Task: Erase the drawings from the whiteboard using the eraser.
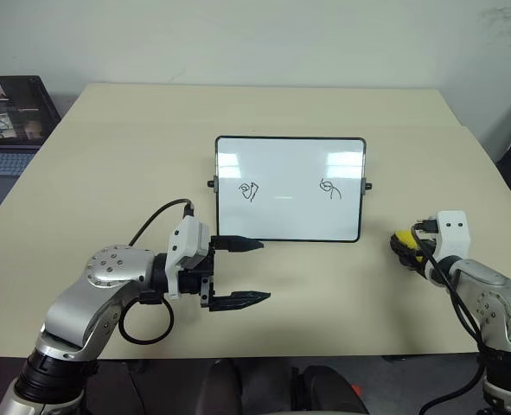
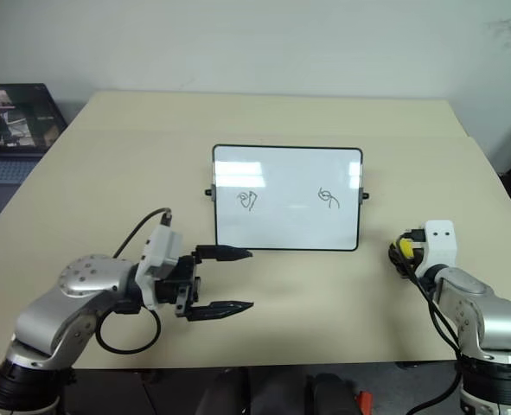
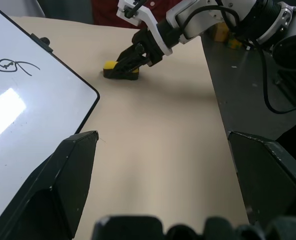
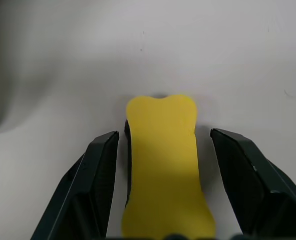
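1 beige table (image 1: 264, 112) is seen carrying everything. 1 laptop (image 1: 9, 121) is placed off the table's far left corner, its lid raised. 1 whiteboard (image 1: 290, 188) is stood up near the middle of the table, slightly toward the near edge, with 1 small black knob at each of its 2 side edges. 2 grippers are counted. The left gripper (image 1: 251, 271) is held above the table just in front of the whiteboard's lower left corner, its 2 black fingers spread apart with nothing between them. The right gripper (image 4: 163, 190) is set down near the table's near right corner, its 2 fingers parted on either side of 1 yellow eraser (image 4: 163, 165); a gap is left on each side, so the eraser is straddled rather than pinched. The eraser is lying on the table, well apart from the whiteboard's right edge. 2 drawings (image 1: 250, 190) are marked on the whiteboard, 1 toward its left side and 1 toward its right, both black loops.

In the head views, most of the eraser is hidden behind the right wrist. Its bone-like outline and the gaps beside the fingers are given by the right wrist view. The dark underside of the eraser and the fingertips lowered over it are shown by the left wrist view, along with 1 of the drawings.
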Tool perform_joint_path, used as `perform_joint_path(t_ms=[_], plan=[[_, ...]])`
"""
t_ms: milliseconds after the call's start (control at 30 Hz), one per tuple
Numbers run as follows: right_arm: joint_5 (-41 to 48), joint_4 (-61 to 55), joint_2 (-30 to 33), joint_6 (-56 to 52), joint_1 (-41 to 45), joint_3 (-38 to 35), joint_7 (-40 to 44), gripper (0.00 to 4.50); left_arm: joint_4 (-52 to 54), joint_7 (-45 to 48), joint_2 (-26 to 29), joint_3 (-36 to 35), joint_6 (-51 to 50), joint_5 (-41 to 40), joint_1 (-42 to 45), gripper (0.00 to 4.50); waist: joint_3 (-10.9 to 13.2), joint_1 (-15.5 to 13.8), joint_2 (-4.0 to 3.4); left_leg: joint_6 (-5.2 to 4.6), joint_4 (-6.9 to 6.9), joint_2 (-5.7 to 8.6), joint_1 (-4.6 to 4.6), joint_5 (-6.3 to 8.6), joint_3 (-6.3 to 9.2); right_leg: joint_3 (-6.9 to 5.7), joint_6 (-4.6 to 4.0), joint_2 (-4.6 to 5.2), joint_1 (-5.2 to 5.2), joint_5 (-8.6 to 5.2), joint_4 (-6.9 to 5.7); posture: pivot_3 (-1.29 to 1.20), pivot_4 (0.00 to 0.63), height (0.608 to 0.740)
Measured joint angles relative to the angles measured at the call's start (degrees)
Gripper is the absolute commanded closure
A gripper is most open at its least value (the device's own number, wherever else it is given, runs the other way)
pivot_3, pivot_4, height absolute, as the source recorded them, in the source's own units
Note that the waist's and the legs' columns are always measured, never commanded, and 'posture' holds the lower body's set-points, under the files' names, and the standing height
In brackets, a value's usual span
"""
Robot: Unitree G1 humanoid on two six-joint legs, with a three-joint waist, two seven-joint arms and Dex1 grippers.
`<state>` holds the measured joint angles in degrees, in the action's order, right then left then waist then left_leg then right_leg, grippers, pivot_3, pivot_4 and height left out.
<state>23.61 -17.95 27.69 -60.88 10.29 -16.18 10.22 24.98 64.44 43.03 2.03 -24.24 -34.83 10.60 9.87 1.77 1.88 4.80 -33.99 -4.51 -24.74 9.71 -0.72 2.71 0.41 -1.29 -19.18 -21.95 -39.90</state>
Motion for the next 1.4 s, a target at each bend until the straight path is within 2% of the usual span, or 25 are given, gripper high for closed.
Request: perform_joint_path(t_ms=[67, 167, 200, 667, 867, 1400], plan=[[-0.1, 0.2, 0.0, 0.1, 0.0, 0.0, 0.0, 1.98, -0.1, 0.0, 0.0, 0.0, 0.1, 0.2, 0.0, 0.00, 0.0, 0.0, 0.00, 0.00, 0.00, 0.00, 0.00, 0.00, 0.00, 0.00, 0.00, 0.00, 0.00, 0.00, 0.00, 0.00, 0.150, 0.740], [-0.1, 0.3, -0.1, 0.1, 0.3, 0.0, -0.1, 3.06, -0.1, 0.1, 0.0, 0.0, 0.6, 0.2, 0.0, 0.00, 0.0, 0.0, 0.00, 0.00, 0.00, 0.00, 0.00, 0.00, 0.00, 0.00, 0.00, 0.00, 0.00, 0.00, -0.01, 0.00, 0.150, 0.740], [-0.1, 0.3, -0.3, 0.1, 0.4, 0.0, -0.1, 3.20, -0.1, 0.1, 0.0, 0.0, 0.8, 0.2, 0.0, 0.00, 0.0, 0.0, 0.00, 0.00, 0.00, 0.00, 0.00, 0.00, 0.00, 0.00, -0.01, 0.00, 0.00, 0.00, -0.01, 0.00, 0.150, 0.740], [0.0, 0.2, -1.7, 0.2, 0.6, -0.6, -0.3, 3.20, -0.1, 0.1, 0.0, 0.0, 1.1, 0.7, -0.4, 0.00, 0.0, 0.0, 0.00, 0.00, 0.00, -0.01, 0.00, 0.00, 0.00, 0.00, -0.02, -0.01, 0.00, 0.01, -0.02, 0.00, 0.150, 0.740], [0.2, 0.2, -1.8, 0.3, 0.6, -0.4, 0.7, 1.20, -0.1, 0.1, 0.0, 0.0, 1.2, 0.7, -1.4, 0.00, 0.0, 0.0, 0.00, 0.00, -0.01, 0.00, 0.00, 0.00, 0.01, 0.00, -0.02, 0.00, 0.00, 0.01, -0.02, 0.00, 0.150, 0.740], [-0.4, 0.1, -1.4, 0.3, 1.1, -0.4, 0.9, 1.20, 0.4, -0.6, -0.1, 0.0, 1.1, 0.7, -0.3, 0.00, 0.0, 0.0, 0.00, 0.00, -0.02, 0.00, 0.00, 0.00, 0.00, 0.00, -0.04, -0.01, 0.00, 0.02, -0.04, 0.00, 0.150, 0.740]])
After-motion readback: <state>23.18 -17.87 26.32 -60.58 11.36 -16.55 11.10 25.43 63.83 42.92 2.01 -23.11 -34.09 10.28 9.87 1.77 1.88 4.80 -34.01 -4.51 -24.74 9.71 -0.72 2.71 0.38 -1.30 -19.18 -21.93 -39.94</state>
